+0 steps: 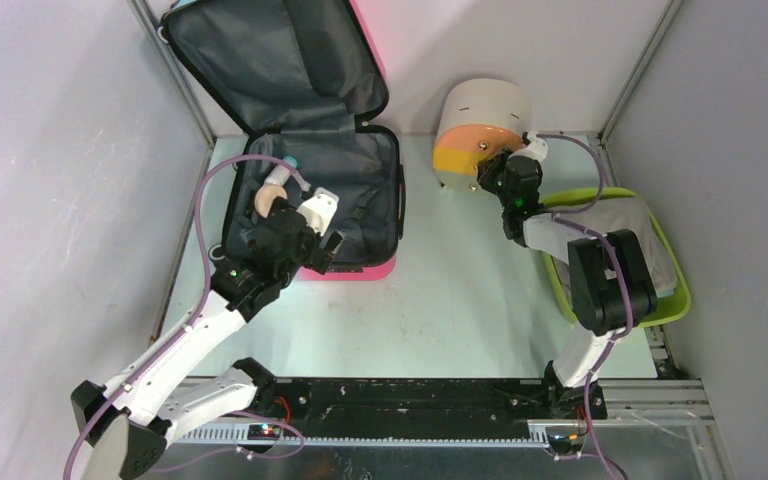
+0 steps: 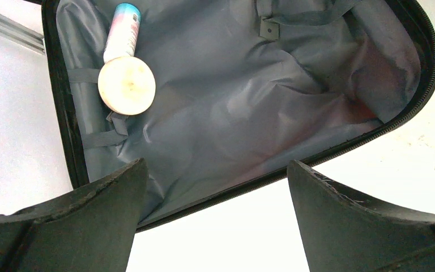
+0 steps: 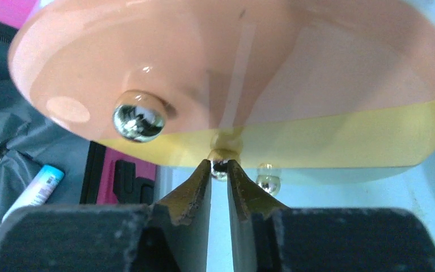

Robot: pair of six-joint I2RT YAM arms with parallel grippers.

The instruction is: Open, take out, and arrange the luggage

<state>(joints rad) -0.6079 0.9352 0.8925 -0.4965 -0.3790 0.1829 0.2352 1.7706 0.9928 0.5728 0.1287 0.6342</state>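
Right gripper (image 3: 220, 168) nears knob (image 3: 225, 154) on cylinder (image 3: 232, 68) | left gripper (image 2: 216, 170) gapes over luggage (image 1: 370, 190), open at 10 o'clock on desk (image 1: 460, 290) | I'd centre the pinch so nothing rolls, then drop left squarely on tube (image 2: 122, 31).

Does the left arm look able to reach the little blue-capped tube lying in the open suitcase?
Probably yes. The left gripper hangs open over the luggage, whose lid is thrown back; nothing covers the tube, though a round cream piece lies at its end.

Bright, even light; washed-out whites
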